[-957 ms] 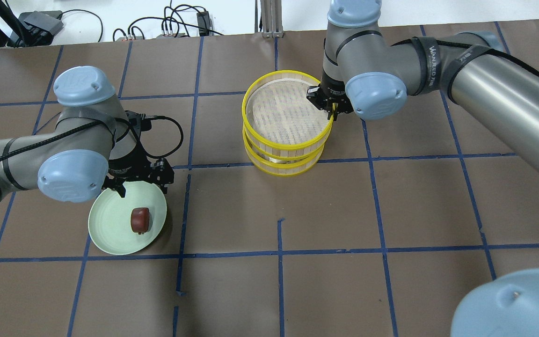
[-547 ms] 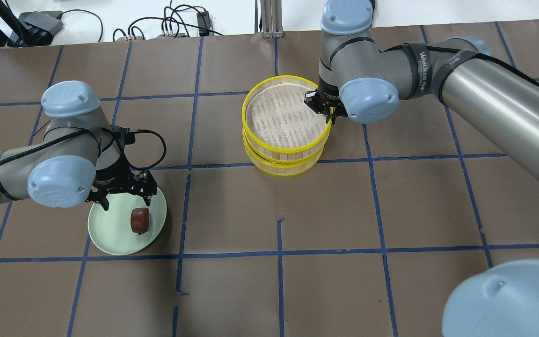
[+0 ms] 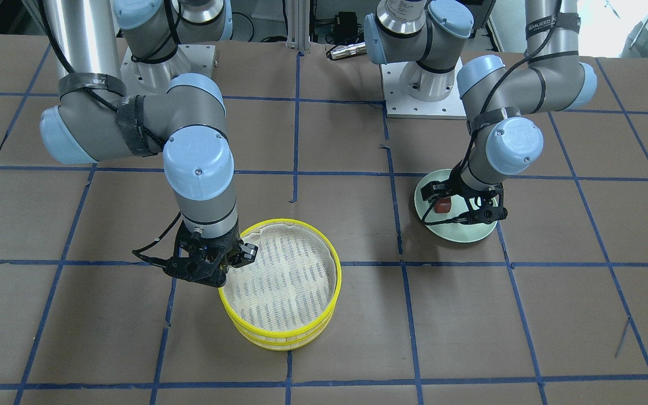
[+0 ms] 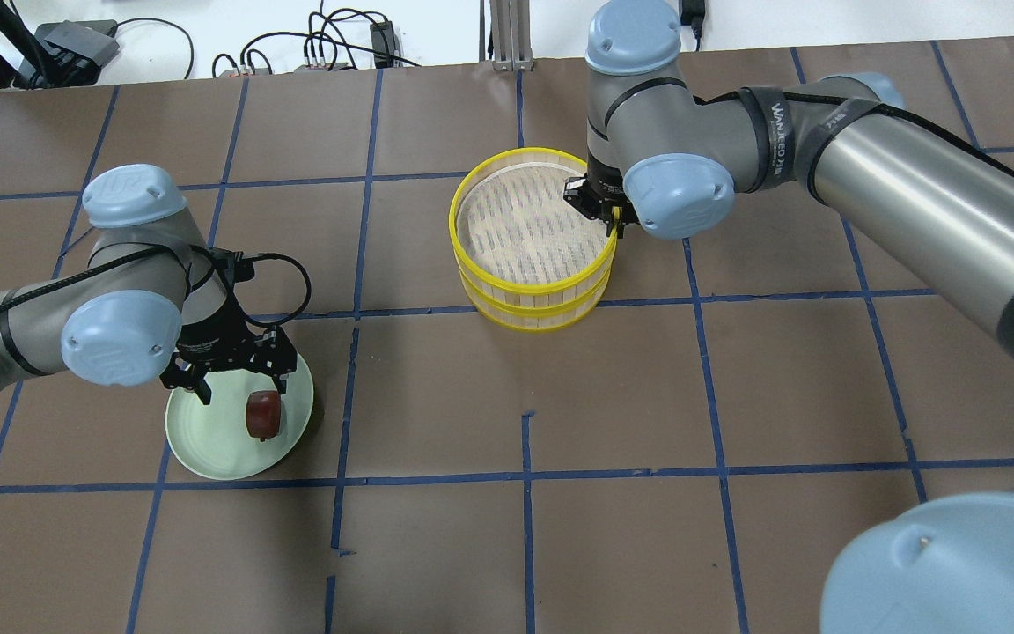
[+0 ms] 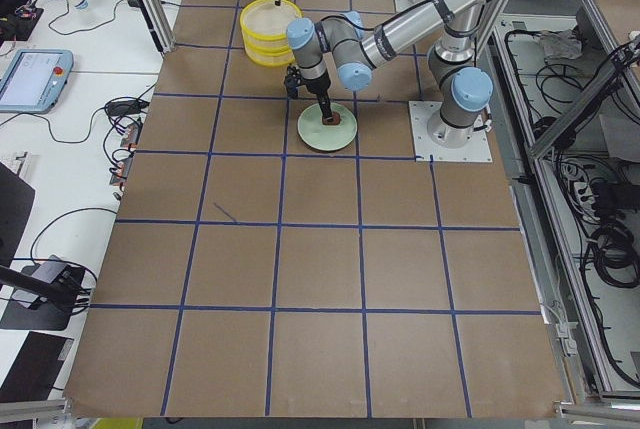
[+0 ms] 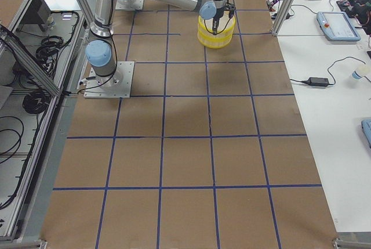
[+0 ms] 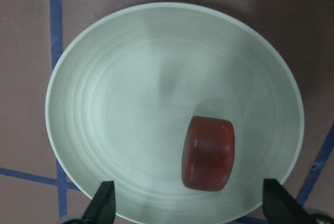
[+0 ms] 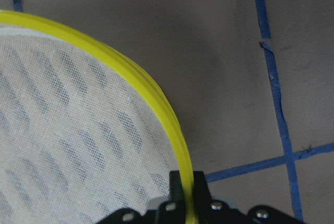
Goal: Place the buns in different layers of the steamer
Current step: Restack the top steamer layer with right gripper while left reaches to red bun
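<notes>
- Two steamer layers (image 4: 532,292) stacked, upper middle.
- One right gripper (image 4: 614,225) pinches the top yellow rim.
- One brown bun (image 4: 263,415) on one green plate (image 4: 208,440), lower left; left gripper (image 4: 243,391) wide open above it.

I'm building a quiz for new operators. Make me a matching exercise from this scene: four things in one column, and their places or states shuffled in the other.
Things
1. dark reddish-brown rounded bun
2. left gripper
3. right gripper
4. upper yellow-rimmed round steamer tray with mesh floor

Places or states
A. shut on a yellow rim
B. sits on the lower yellow-rimmed tray
C. lies on the pale green round plate
D. open, above the plate

Pairs: 1-C, 2-D, 3-A, 4-B
</notes>
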